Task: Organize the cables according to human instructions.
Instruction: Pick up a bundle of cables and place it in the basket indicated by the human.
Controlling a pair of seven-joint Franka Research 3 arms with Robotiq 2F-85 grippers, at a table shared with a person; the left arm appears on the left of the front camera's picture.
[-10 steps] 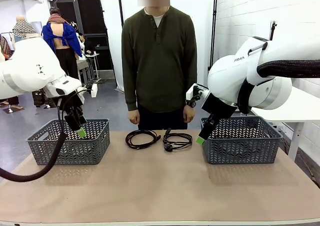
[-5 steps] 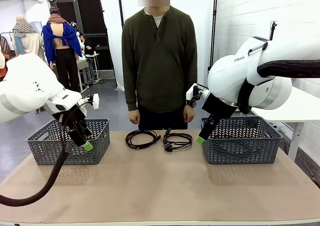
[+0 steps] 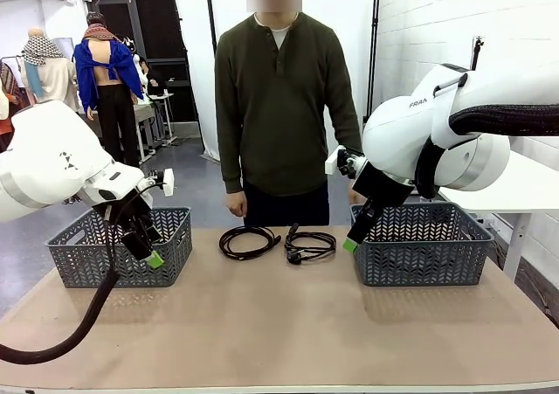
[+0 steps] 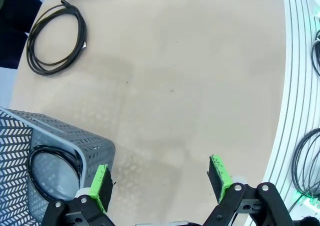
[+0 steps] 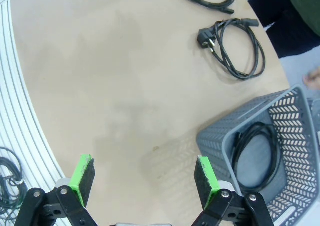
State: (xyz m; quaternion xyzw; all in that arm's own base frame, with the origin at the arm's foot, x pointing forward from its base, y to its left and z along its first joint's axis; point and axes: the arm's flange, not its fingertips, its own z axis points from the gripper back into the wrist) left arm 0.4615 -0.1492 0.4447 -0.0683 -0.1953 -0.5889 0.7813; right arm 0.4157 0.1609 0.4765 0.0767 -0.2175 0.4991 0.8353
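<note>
Cables, four, thin black, each coiled. The plain coil (image 4: pixel 82 35) and the plugged coil (image 5: pixel 206 36) lie on the table (image 3: pixel 279 324) near its far edge, just beside each other and apart from both baskets. The third cable (image 4: pixel 50 147) lies inside the left basket (image 3: pixel 87 263), and the fourth cable (image 5: pixel 256 128) inside the right basket (image 3: pixel 419 267). Grippers: left gripper (image 3: pixel 150 254), jaws apart, holding nothing, hanging at the inner near corner of the left basket; right gripper (image 3: pixel 349 245), jaws apart, holding nothing, at the inner near corner of the right basket. The person (image 3: pixel 279 106) stands at the far edge behind the two coils on the table, one hand (image 3: pixel 234 203) low at the hip, with no pointing gesture legible. Hazards, as judged: choosing a coil or basket without a clear cue would sort it wrongly. The coils' closeness invites snagging both at once. A flat thin cord may be pinched by a single turn, so the loop unwinds and its plug trails over a basket rim. The left gripper's closeness to the basket wall risks nudging it on departure.
</note>
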